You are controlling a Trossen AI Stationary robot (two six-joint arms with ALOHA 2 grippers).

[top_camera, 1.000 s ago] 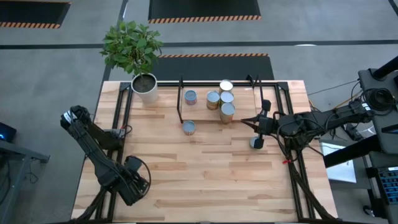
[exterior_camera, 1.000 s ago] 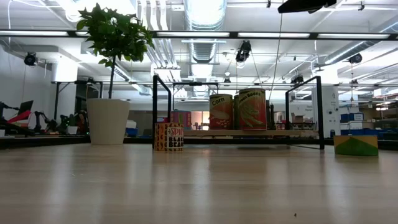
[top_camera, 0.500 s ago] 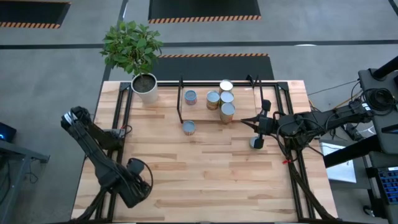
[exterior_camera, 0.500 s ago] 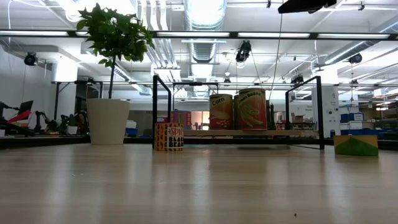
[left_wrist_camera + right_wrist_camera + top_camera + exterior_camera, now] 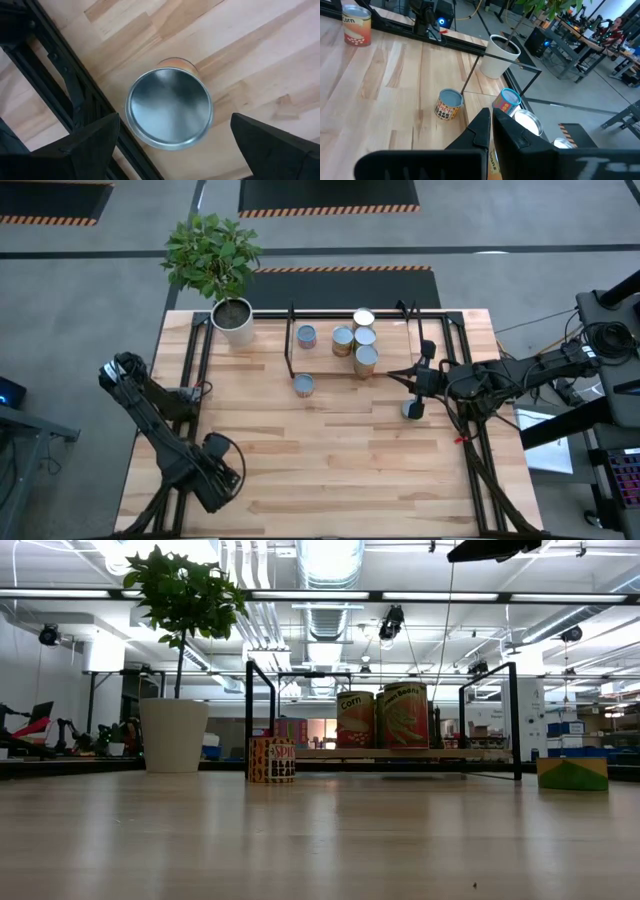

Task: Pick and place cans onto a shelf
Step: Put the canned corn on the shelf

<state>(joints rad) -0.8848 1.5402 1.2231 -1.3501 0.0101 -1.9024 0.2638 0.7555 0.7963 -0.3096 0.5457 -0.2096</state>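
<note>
My left gripper (image 5: 215, 470) is open at the table's near left, pointing straight down over one can (image 5: 169, 107) that stands upright on the table; its fingers stand on either side of the can without touching it. The shelf (image 5: 330, 372) stands at the far middle with several cans (image 5: 364, 338) on its board. One can (image 5: 304, 385) stands on the table just in front of the shelf, and another (image 5: 411, 409) near the right rail. My right gripper (image 5: 407, 375) is shut and empty, hovering at the shelf's right end.
A white pot with a green plant (image 5: 234, 320) stands at the far left, beside the shelf. Black frame rails (image 5: 195, 360) run along the table's left and right sides; one (image 5: 65, 95) passes right beside the can under my left gripper.
</note>
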